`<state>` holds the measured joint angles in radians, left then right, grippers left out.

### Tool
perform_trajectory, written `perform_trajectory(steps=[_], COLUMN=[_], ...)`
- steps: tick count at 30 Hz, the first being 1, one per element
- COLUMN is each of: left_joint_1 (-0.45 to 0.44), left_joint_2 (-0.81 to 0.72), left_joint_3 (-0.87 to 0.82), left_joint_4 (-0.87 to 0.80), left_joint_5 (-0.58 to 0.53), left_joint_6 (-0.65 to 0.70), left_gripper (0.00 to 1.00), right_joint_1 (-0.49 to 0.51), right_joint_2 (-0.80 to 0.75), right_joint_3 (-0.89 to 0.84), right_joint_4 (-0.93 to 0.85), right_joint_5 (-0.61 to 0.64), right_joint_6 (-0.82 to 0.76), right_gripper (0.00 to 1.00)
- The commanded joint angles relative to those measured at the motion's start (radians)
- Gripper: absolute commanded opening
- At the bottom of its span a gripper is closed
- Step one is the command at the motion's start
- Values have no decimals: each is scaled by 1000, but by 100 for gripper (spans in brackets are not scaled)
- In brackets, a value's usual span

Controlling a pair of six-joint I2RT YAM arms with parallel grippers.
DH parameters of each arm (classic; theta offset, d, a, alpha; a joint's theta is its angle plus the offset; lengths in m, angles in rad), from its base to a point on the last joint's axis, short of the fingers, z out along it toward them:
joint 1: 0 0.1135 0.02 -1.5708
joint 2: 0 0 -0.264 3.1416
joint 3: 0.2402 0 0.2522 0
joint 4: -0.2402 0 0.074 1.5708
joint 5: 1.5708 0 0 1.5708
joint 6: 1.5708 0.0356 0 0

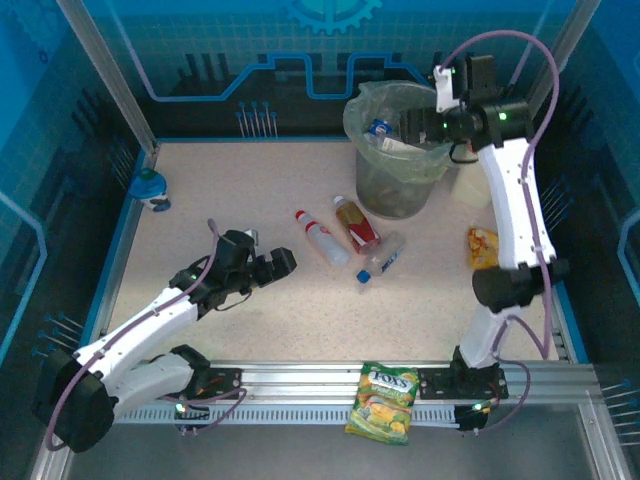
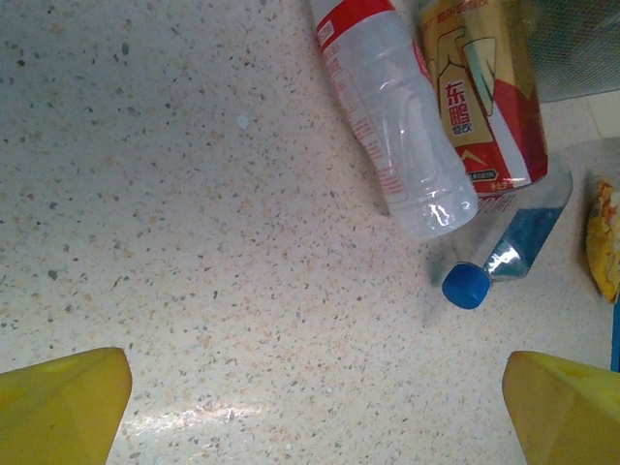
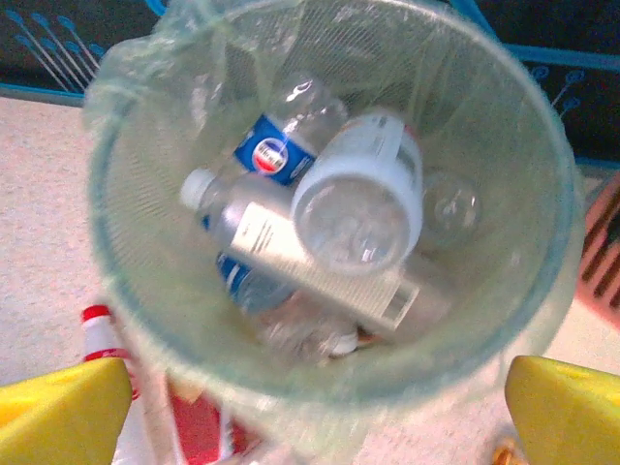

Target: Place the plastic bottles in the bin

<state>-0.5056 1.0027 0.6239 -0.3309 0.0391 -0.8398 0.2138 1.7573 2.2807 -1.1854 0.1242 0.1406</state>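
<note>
I am hanging my right gripper [image 3: 315,417] above the bin [image 3: 97,174], which is standing near the table's far edge, right of the middle. Its fingers are spreading wide and gripping nothing. I am judging the loose green liner [image 1: 362,112] the main hazard, since a fingertip catching it could be dragging the bin over.

My left gripper [image 1: 265,250], also wide open and empty, is facing three plastic bottles lying mid-table. A red-capped clear one [image 1: 322,240] is lying side by side with a gold-and-red one [image 1: 358,225], and a blue-capped one [image 1: 380,262] is just beside them. Closing on one is risking rolling its neighbours away. Another bottle [image 1: 148,188] is standing at the left edge.

Inside the bin several bottles are piling up, with a white-labelled one [image 3: 358,194] on top, a blue-labelled one [image 3: 271,150] behind it and more underneath.
</note>
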Motion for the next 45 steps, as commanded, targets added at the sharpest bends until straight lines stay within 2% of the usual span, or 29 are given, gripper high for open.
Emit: perform_trajectory(steps=[1, 7, 10, 19, 29, 37, 45], left_joint_1=[8, 8, 8, 9, 9, 9, 11], left_joint_2=[16, 38, 43, 75, 55, 4, 1], left_joint_3=[-20, -27, -35, -46, -65, -88, -89], left_joint_4=[22, 43, 49, 91, 86, 53, 44], left_joint_5=[11, 22, 19, 30, 23, -10, -16], left_joint_6=[1, 5, 8, 9, -4, -5, -1], left_gripper=[99, 99, 99, 99, 99, 99, 99], right_joint_1=[65, 138, 163, 212, 231, 233, 232], right_joint_2=[-134, -389, -480, -577, -393, -261, -200], right_joint_3=[-189, -615, -782, -1189, -1380, -1396, -1425], right_joint_4=[50, 242, 293, 471, 789, 841, 864], right_joint_5=[43, 73, 68, 35, -70, -58, -29], right_joint_6=[115, 253, 324, 532, 650, 660, 657], right_gripper=[100, 87, 85, 81, 77, 78, 75])
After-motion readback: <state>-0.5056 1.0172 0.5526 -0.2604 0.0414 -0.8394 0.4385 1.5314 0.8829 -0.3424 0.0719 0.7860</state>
